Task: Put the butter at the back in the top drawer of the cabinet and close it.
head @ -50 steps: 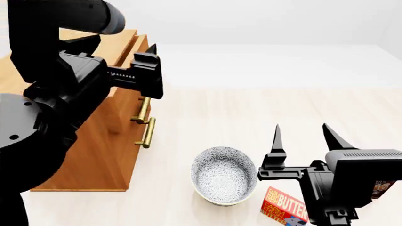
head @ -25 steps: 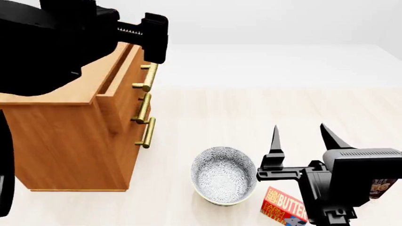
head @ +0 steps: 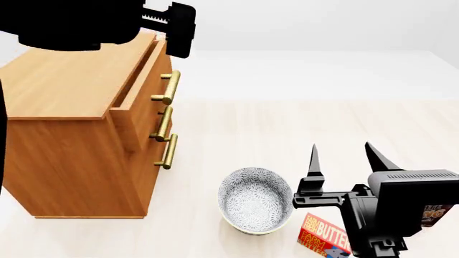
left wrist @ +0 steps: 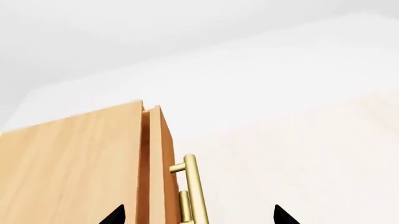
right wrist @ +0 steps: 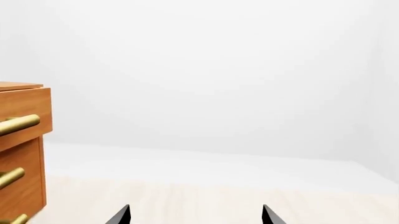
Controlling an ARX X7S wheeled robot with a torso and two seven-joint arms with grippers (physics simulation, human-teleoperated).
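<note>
The boxy light-brown wooden cabinet [head: 79,134] stands at the left of the pale wooden surface [head: 301,129], and its top drawer [head: 143,80] is pulled out a little, so a dark gap shows behind the drawer front. The left wrist view shows this gap from close, together with the brass bar handle [left wrist: 193,186] of the drawer, which the head view shows only from the side. The left tool [head: 176,27] is high above the front edge of the cabinet; in the wrist view only its two black tips are seen, far apart, so it is open and holds nothing. The right tool [head: 344,156] is over the surface at the right, its two pointed fingers also spread and empty. The small red, yellow and blue butter box [head: 324,236] lies on the surface under the right arm, just beside the round white bowl with a grey pattern [head: 255,201]; only the head view shows these two things. The right wrist view shows instead the corner of the cabinet and its three handles from the side.
</note>
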